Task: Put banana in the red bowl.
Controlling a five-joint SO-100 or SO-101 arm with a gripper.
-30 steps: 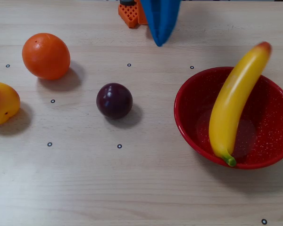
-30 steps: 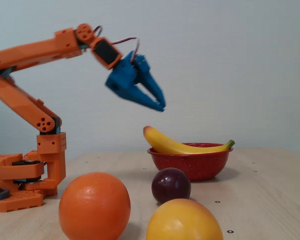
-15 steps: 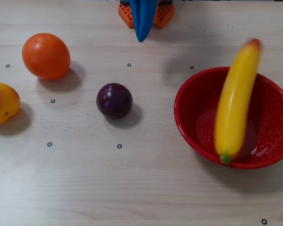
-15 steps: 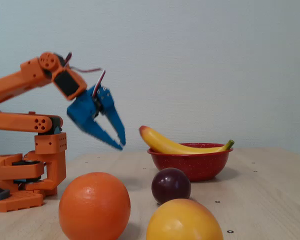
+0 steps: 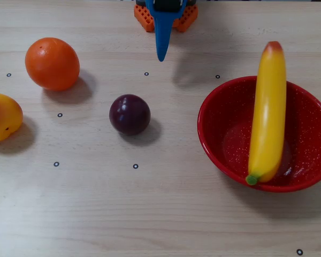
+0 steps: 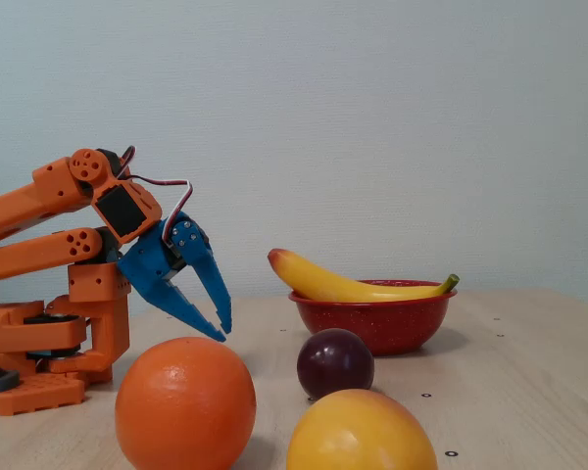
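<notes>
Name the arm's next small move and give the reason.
Probably just fold back to rest: the banana already lies across the red bowl, its orange-red end overhanging the rim, and the claw hangs shut and empty near the base.

Banana (image 5: 267,112) lies across red bowl (image 5: 219,142), green stem on near rim, orange-red end overhanging far rim. Blue gripper (image 5: 161,55) at top edge, well apart from bowl. Plum (image 5: 129,114) mid-table; orange (image 5: 52,63) and yellow-orange fruit (image 5: 2,116) at left.

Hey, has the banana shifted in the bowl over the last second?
Yes. In the overhead view the banana has swung: its orange-red tip moved left along the red bowl rim, now lying nearly straight up-down.
</notes>
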